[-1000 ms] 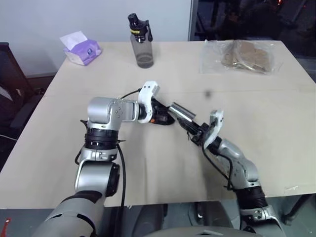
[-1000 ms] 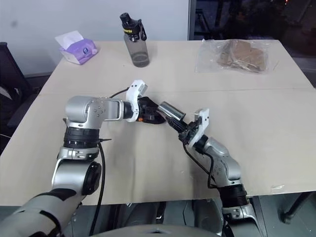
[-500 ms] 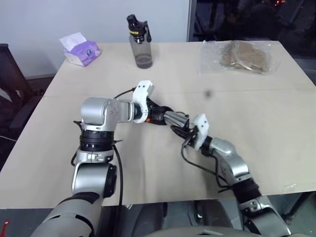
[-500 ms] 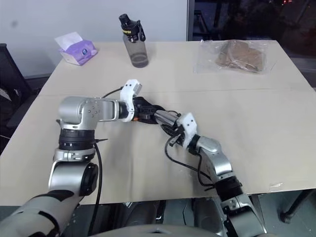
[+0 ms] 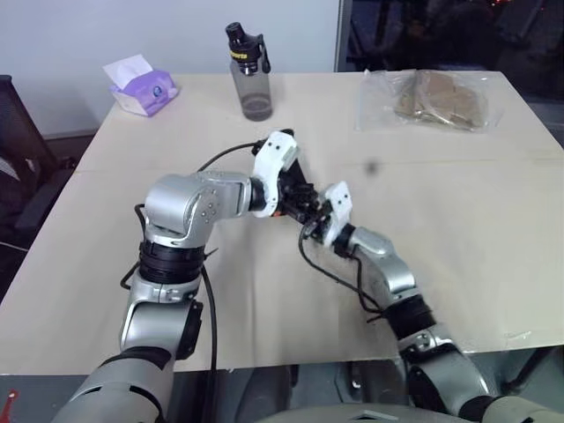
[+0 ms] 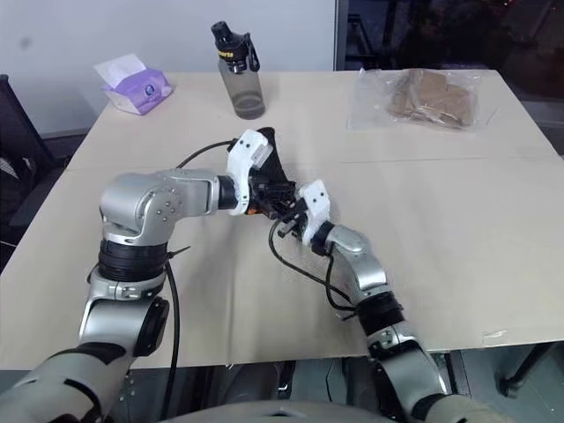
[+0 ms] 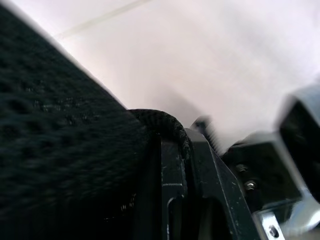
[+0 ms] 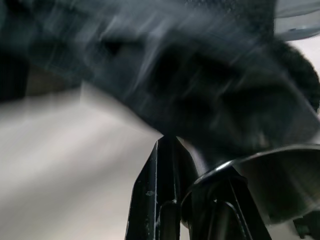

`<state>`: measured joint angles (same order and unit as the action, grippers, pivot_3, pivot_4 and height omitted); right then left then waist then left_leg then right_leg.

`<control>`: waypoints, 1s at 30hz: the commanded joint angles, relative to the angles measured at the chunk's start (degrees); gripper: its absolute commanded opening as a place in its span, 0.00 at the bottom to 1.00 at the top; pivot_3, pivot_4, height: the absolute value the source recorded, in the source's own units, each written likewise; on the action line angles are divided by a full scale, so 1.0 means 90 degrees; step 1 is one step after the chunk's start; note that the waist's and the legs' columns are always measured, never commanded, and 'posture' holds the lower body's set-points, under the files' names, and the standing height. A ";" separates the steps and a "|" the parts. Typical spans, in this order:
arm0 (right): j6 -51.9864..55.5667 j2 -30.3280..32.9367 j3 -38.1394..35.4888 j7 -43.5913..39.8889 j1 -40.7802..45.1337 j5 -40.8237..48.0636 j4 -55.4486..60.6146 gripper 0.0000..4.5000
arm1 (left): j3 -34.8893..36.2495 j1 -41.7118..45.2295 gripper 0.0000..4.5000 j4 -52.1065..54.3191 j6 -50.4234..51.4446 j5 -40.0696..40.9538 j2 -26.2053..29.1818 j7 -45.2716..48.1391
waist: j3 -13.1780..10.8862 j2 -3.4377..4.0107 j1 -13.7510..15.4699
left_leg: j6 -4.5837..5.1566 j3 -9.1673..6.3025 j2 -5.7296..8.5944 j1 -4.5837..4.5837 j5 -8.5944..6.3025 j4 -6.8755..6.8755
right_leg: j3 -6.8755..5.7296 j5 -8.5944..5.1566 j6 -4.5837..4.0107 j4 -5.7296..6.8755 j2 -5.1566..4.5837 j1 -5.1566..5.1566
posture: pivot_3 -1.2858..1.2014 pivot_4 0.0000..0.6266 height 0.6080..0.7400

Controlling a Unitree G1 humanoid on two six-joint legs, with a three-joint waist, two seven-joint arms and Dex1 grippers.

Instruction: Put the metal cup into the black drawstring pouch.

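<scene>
My left gripper (image 5: 294,196) is shut on the hem of the black drawstring pouch (image 7: 55,130) and holds it lifted a little above the table's middle. In the head views the pouch (image 5: 298,187) is a dark bundle pressed between the two hands. My right gripper (image 5: 311,215) comes in from the right, shut on the rim of the metal cup (image 8: 260,185). Its far end is pushed against the black fabric (image 8: 200,80), which covers it. From the head the cup is hidden between the grippers.
A grey water bottle (image 5: 251,75) and a purple tissue pack (image 5: 143,86) stand at the back left of the beige table (image 5: 476,203). A clear plastic bag (image 5: 436,99) with brown contents lies at the back right. A black cable (image 5: 225,159) loops off the left wrist.
My right gripper has carried the cup left, up to the pouch, so the shiny cup no longer shows from the head. My left gripper has risen slightly and rolled with the pouch.
</scene>
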<state>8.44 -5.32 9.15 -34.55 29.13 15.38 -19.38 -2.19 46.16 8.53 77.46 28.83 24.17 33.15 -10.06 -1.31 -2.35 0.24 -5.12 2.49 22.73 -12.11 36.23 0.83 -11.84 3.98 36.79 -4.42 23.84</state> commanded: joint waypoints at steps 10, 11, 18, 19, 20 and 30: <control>-0.0870 -0.0113 -0.0012 0.0396 0.0825 -0.0230 -0.0065 0.04 | 0.0616 0.0357 0.00 -0.0180 0.0600 0.0462 -0.0692 -0.0145 | -0.0005 -0.0005 -0.0014 | -0.0019 0.0001 -0.0023 0.0002 0.0006 0.0002 | 0.0005 0.0003 -0.0006 0.0001 0.0031 0.0007 | 0.52 0.24 1.00; -0.1443 0.0267 0.0452 0.0417 0.0917 -0.1135 -0.0237 0.04 | 0.0663 0.0361 0.00 -0.0174 0.0669 0.0493 -0.0713 -0.0147 | -0.0005 -0.0005 -0.0002 | -0.0022 -0.0001 -0.0031 0.0002 0.0005 0.0003 | 0.0002 0.0005 -0.0009 0.0002 0.0032 0.0005 | 0.52 0.24 1.00; -0.1741 0.0476 0.0701 0.0255 0.1119 -0.1426 -0.0583 0.04 | 0.0742 0.0339 0.00 -0.0080 0.0925 0.0691 -0.0920 -0.0178 | -0.0008 -0.0008 -0.0046 | -0.0022 0.0007 -0.0003 0.0001 0.0003 0.0007 | 0.0008 0.0004 -0.0006 -0.0006 0.0026 0.0002 | 0.52 0.24 1.00; -0.1037 0.0241 0.0185 0.0123 0.1127 -0.0542 -0.0426 0.04 | 0.0773 0.0345 0.00 -0.0061 0.0993 0.0722 -0.0926 -0.0180 | -0.0008 -0.0007 -0.0065 | -0.0024 0.0009 -0.0019 0.0001 0.0002 0.0006 | 0.0013 0.0005 -0.0008 -0.0002 0.0038 0.0006 | 0.52 0.24 1.00; -0.0885 0.0190 -0.0071 0.0073 0.1162 -0.0265 -0.0398 0.04 | 0.0836 0.0349 0.00 -0.0055 0.1031 0.0736 -0.0942 -0.0202 | -0.0008 -0.0007 -0.0067 | -0.0028 0.0005 -0.0035 -0.0001 0.0001 0.0005 | 0.0012 0.0008 -0.0015 0.0000 0.0048 0.0010 | 0.52 0.24 1.00; -0.3118 0.0872 0.1830 0.0215 0.1654 -0.3083 -0.0974 0.04 | 0.1363 0.0490 0.00 -0.0286 0.1648 0.1120 -0.1504 -0.0329 | -0.0009 -0.0004 -0.0044 | -0.0030 0.0016 -0.0028 0.0000 -0.0001 0.0006 | 0.0012 0.0011 -0.0019 -0.0003 0.0051 0.0013 | 0.52 0.24 1.00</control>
<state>-16.57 6.14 23.84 -32.92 40.65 -12.36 -28.93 11.20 49.12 5.78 90.12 32.90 14.77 28.80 -10.15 -1.34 -2.75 -0.04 -5.00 2.22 22.71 -12.11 36.27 0.93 -11.74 3.81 36.79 -3.95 23.95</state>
